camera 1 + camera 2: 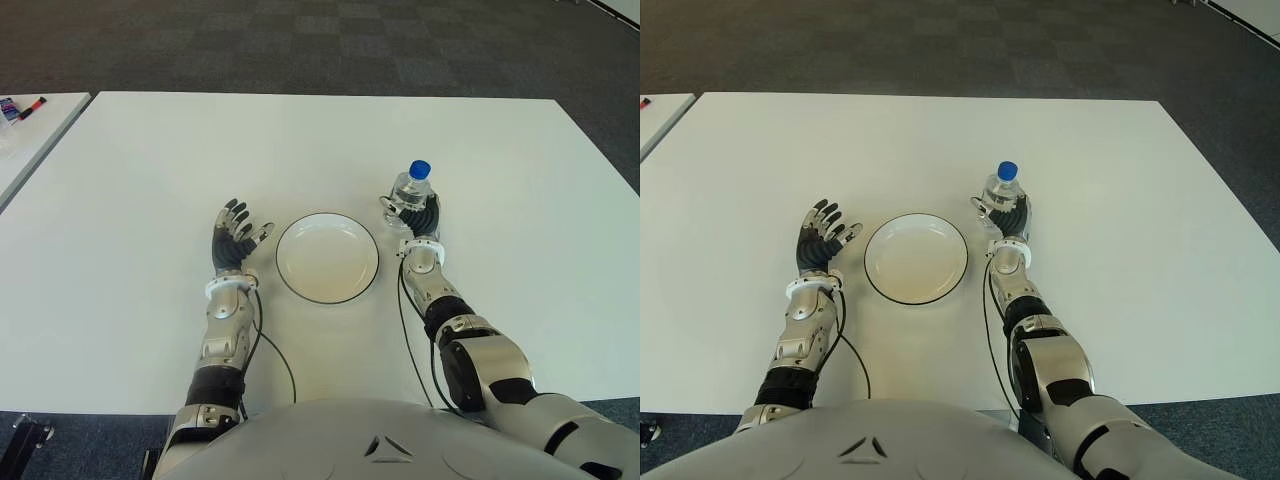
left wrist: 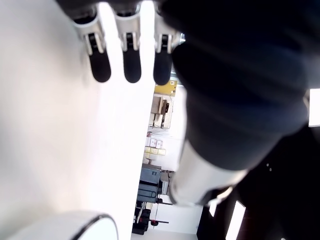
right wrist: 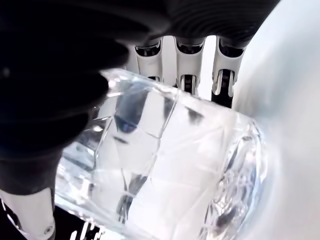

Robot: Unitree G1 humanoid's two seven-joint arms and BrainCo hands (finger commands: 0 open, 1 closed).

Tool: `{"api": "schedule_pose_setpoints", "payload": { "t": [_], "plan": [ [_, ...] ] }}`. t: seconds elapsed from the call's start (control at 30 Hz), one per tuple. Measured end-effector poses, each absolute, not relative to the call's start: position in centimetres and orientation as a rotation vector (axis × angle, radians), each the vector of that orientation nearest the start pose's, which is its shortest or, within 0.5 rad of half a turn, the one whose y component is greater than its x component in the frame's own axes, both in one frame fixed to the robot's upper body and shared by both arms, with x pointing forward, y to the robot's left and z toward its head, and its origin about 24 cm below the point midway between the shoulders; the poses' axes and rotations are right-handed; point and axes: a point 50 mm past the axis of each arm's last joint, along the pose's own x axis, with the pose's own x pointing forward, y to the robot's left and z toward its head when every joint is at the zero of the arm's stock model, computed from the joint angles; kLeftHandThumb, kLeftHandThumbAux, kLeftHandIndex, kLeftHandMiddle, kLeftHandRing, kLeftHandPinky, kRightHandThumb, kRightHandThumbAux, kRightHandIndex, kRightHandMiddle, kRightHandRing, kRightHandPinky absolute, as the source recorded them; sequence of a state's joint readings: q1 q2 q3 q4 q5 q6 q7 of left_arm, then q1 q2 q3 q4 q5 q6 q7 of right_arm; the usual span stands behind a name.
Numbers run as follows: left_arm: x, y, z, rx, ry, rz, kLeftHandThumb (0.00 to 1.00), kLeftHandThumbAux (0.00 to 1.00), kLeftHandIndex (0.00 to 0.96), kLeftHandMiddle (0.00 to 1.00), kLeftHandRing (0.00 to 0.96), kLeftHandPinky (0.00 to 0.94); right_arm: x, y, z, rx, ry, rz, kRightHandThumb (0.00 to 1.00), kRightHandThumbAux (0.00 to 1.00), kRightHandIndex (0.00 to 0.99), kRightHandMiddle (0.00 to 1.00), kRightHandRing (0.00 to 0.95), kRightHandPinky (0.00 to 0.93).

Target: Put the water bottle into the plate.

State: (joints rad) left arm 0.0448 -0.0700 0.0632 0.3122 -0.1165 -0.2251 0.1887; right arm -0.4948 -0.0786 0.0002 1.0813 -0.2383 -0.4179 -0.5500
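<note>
The white tabletop (image 1: pixel 150 160) carries a plate (image 1: pixel 327 257) between the two hands. The right robot hand (image 1: pixel 416 215), just right of the plate, is closing around the upright bottle (image 1: pixel 411 186), outside the plate. The left robot hand (image 1: pixel 236 240) shows left of the plate, fingers spread, holding nothing.

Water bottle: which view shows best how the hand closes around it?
Right wrist view: the right hand is closing its fingers around the water bottle close up. Both eye views show only its blue cap and upper body above the hand, right of the plate. Left wrist view misses it.
</note>
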Motion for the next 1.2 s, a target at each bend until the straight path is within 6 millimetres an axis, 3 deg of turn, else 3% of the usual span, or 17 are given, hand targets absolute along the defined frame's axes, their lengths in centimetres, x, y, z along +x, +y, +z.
{"api": "schedule_pose_setpoints", "payload": {
  "t": [0.2,0.33,1.2],
  "plan": [
    [22.94,16.11,-2.16,-0.171,0.148,0.294,0.053,0.998,0.159,0.187,0.168,0.193,31.43,-16.22,-1.23,-0.354,0.098,-0.349,0.836,0.683,0.397,0.498,0.665,0.709],
    [22.94,16.11,-2.13,-0.171,0.149,0.294,0.055,0.998,0.157,0.188,0.169,0.192,31.57,-16.20,-1.17,-0.357,0.105,-0.350,0.845,0.681,0.394,0.510,0.715,0.732],
    [22.84,16.16,-2.06,-0.170,0.155,0.295,0.055,0.998,0.158,0.188,0.165,0.188,31.74,-15.89,-1.32,-0.203,0.142,-0.323,0.855,0.678,0.399,0.537,0.867,0.856]
  ]
}}
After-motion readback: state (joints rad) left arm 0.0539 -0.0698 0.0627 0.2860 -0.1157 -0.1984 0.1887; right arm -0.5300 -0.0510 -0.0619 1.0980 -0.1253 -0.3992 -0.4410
